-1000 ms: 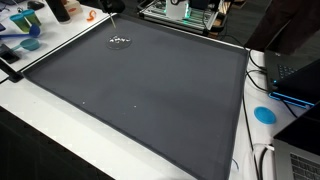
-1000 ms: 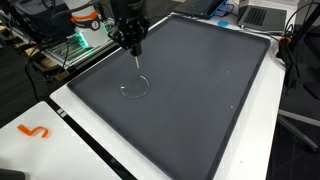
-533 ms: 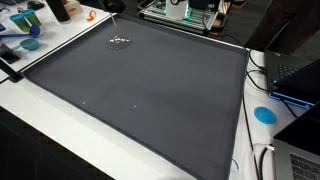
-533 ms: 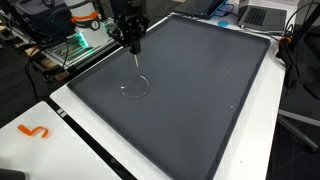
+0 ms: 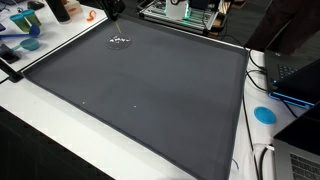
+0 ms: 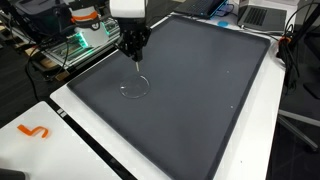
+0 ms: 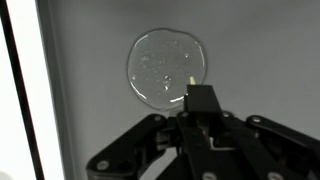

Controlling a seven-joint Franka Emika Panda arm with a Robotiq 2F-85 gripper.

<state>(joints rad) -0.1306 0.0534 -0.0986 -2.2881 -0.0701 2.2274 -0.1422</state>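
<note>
Plainly, in an exterior view the clear round patch [image 5: 120, 41] lies near the far edge of the dark mat [image 5: 150, 100] on the counter [image 5: 40, 125]. In an exterior view the hand [image 6: 135, 50] hangs just above it, a thin rod [image 6: 135, 66] pointing down. In the wrist view the fingers [image 7: 203, 100] are pinched together on the rod, its tip over the patch's edge. Best, I judge, to keep the rod plumb and move slowly.

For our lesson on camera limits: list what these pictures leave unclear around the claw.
Exterior view: claw cut off by the top edge.
Wrist view: clear round thing, see-through, glary; puddle or disc, cannot tell.
Exterior view: thin stick too fine to identify; the claw hides most of it in wrist view.
</note>
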